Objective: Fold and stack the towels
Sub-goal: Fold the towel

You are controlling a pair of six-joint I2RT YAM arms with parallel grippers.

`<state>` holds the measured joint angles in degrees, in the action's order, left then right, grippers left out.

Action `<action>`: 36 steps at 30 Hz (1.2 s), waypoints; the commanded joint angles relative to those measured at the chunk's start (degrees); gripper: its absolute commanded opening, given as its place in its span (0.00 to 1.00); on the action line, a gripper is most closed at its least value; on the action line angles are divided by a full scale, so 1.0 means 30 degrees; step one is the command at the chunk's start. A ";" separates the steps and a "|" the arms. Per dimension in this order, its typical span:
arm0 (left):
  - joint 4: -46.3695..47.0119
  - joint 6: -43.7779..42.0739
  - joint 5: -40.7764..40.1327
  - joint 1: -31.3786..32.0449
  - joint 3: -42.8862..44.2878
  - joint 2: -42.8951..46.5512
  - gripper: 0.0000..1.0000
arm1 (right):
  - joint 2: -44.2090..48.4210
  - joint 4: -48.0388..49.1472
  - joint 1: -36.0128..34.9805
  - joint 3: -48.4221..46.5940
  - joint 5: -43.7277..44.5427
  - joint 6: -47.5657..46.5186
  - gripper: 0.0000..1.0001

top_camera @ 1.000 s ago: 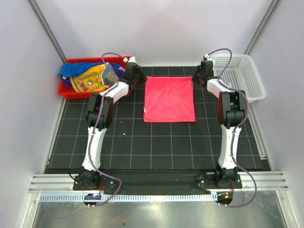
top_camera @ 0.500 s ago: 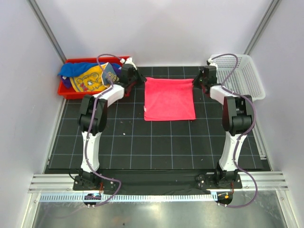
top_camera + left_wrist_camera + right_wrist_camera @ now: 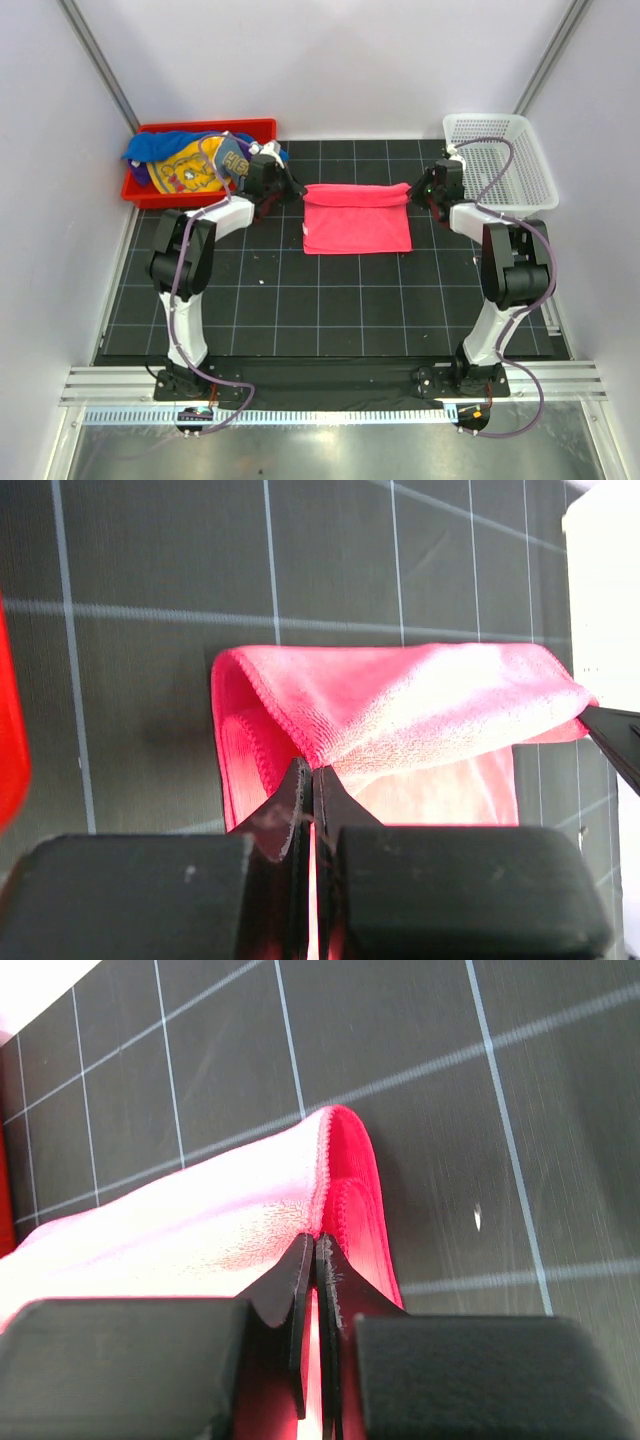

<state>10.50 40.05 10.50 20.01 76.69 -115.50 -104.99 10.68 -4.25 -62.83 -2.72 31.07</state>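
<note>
A hot pink towel (image 3: 357, 215) lies in the middle of the black gridded mat, its far edge lifted and curled toward the near edge. My left gripper (image 3: 296, 192) is shut on the towel's far left corner (image 3: 300, 730). At the far right corner (image 3: 325, 1200) my right gripper (image 3: 412, 192) is shut on the cloth too. Both wrist views show the pink hem pinched between closed fingertips, with the folded-over layer spread in front. More towels (image 3: 180, 165), blue, yellow and purple, are piled in the red bin.
The red bin (image 3: 255, 127) stands at the far left corner of the mat. At the far right stands a white mesh basket (image 3: 500, 160). The black mat (image 3: 330, 310) reaches to the arm bases, with grey walls on three sides.
Both grippers have drawn the pink towel's far edge toward the near side, so the towel's flat outline is shorter and a fold runs along its far side.
</note>
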 commanded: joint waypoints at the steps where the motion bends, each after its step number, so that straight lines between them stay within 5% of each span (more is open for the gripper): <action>1: 0.0923 0.0068 -0.0013 0.0243 -0.0948 0.1818 0.00 | 0.1770 0.1362 -0.0018 0.1106 0.0116 0.0658 0.06; 36: -0.0396 0.0301 -0.1509 0.1768 -0.5991 0.5805 0.00 | 0.7867 -0.0132 -0.0546 0.7055 0.0614 0.0688 0.06</action>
<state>8.73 40.53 7.11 25.28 59.57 -100.77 -83.96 8.80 -5.67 -42.28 -2.11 33.36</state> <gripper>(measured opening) 0.015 0.095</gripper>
